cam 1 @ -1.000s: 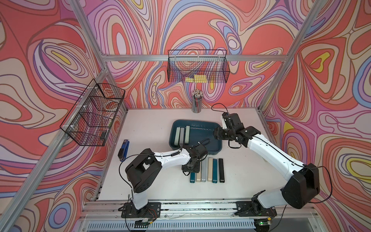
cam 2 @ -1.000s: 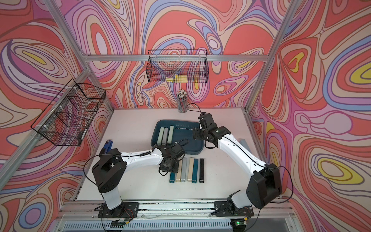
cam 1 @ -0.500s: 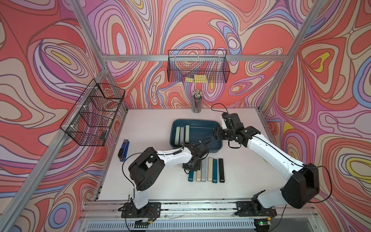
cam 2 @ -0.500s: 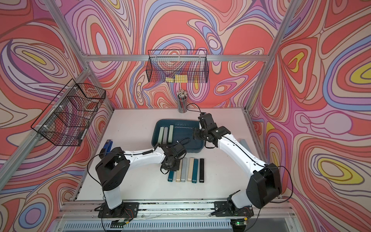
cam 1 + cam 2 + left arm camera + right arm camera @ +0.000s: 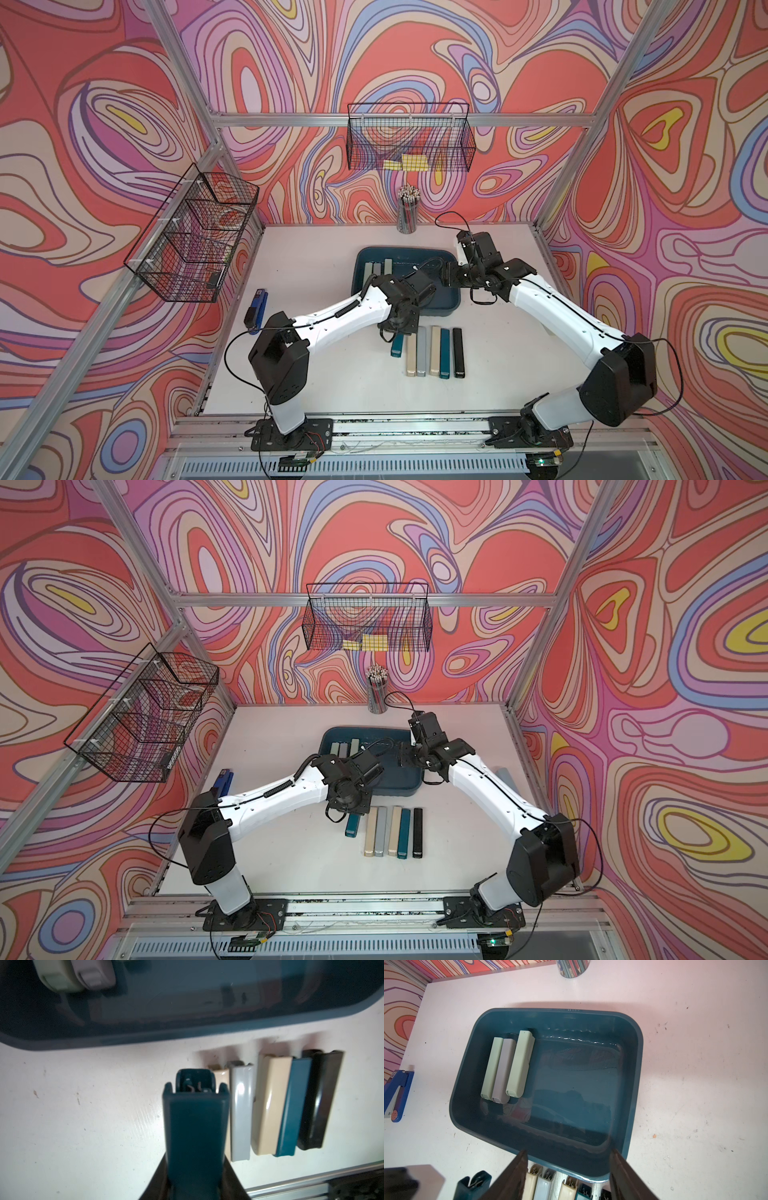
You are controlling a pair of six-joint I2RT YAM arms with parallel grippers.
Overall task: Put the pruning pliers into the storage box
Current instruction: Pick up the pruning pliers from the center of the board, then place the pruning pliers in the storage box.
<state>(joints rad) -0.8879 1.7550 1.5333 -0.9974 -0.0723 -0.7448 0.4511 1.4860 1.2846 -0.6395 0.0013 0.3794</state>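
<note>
One teal pruning pliers (image 5: 195, 1126) between left jaws

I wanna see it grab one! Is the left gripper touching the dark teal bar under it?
Touching. In the left wrist view the left gripper is shut on the dark teal pruning pliers, its fingers pressed against both sides.

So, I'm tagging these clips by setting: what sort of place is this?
Probably a lab robot test cell, not a home or shop: an aluminium frame boxes in the white table, printed swirl backdrops cover the walls, and the left arm and right arm are bolted to a rail at its front.
</note>
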